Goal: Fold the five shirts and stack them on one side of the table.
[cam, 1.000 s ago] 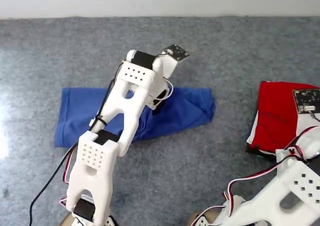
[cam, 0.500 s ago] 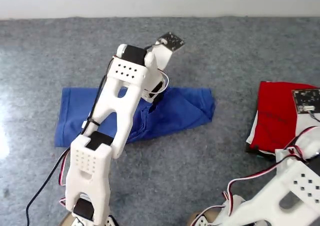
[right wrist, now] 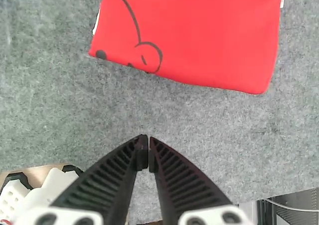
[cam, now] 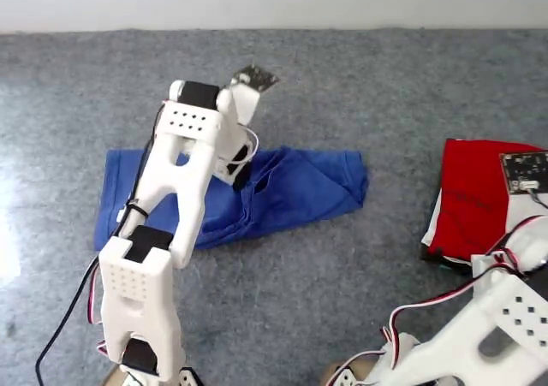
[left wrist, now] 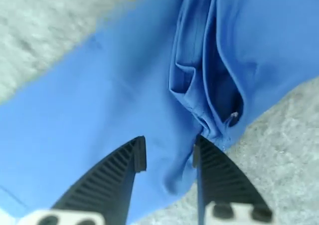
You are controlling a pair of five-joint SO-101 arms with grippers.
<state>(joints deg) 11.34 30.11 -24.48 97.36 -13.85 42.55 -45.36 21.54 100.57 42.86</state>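
Note:
A blue shirt (cam: 308,189) lies partly folded across the middle of the grey table, with a bunched ridge (left wrist: 199,85) running along it. My left gripper (cam: 241,169) hangs just above the shirt's middle; in the left wrist view this gripper (left wrist: 168,154) is open, with blue cloth (left wrist: 89,100) under the gap. A folded red shirt (cam: 479,198) tops a small stack at the right side. My right gripper (right wrist: 144,157) is shut and empty over bare carpet, just short of the red shirt (right wrist: 194,30).
The grey carpeted table (cam: 342,300) has free room in front of and behind the blue shirt. White and dark cloth edges (cam: 432,228) peek from under the red shirt. The right arm (cam: 505,309) stands at the near right corner.
My left arm has swung to the left over the blue shirt, and a raised fold now shows beside the gripper. The right arm and the red stack have not moved.

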